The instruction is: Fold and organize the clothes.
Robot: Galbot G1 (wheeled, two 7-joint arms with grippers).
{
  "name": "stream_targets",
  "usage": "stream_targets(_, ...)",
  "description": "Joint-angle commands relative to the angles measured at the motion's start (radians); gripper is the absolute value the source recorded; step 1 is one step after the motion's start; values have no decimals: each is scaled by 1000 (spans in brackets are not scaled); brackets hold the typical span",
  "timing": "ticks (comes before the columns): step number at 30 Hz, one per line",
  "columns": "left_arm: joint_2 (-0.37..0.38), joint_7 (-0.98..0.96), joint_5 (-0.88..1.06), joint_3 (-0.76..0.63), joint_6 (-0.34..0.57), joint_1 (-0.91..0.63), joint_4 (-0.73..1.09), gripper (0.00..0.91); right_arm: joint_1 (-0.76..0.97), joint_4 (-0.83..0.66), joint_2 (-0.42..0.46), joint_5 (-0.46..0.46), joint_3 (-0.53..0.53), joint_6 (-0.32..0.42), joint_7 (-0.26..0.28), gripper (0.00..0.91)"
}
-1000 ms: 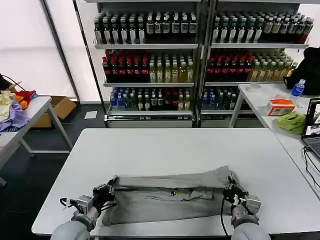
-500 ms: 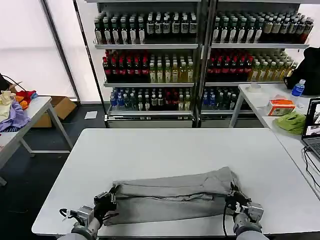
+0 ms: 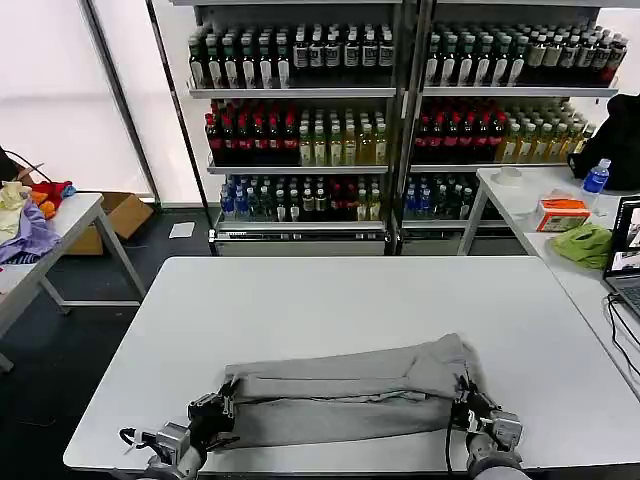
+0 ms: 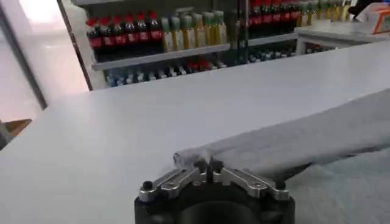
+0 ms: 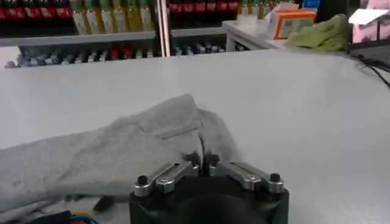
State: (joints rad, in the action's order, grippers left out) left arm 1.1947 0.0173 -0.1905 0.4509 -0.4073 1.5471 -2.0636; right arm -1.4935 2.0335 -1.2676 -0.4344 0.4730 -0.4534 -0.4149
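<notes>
A light grey shirt (image 3: 345,395) lies folded into a long band across the near part of the white table (image 3: 350,300). My left gripper (image 3: 217,410) holds the band's left end, its fingers pinched together on a fold of the grey cloth (image 4: 286,143). My right gripper (image 3: 468,412) holds the right end, shut on the bunched grey cloth (image 5: 146,137). In the left wrist view the left gripper (image 4: 207,165) has its tips pressed together under the cloth edge. In the right wrist view the right gripper (image 5: 202,162) has a thin fold between its tips.
Shelves of bottles (image 3: 300,120) stand behind the table. On the right, a side table holds a lime-green cloth (image 3: 583,243), an orange box (image 3: 560,213) and a laptop (image 3: 627,250). A left table (image 3: 60,225) carries coloured garments. The table's far half is bare.
Both grippers have drawn back toward the table's near edge with the shirt's ends. The upper layer has come down over the lower one, and the small chest print no longer shows.
</notes>
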Motion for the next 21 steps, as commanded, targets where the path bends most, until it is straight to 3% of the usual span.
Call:
stream_targets(1,9,0,17,1,-2,13,-15,907,-4,-10,-4,8,6,7,5,907)
stream_targets(12,71,-49,40,54,-2,-1,-81,907,-33,212,13,-52,144,6,0,907)
stream_targets(21,156,-79,-1,49,-20,31,-24,907,-44,234,6,-59,116,32,1,907)
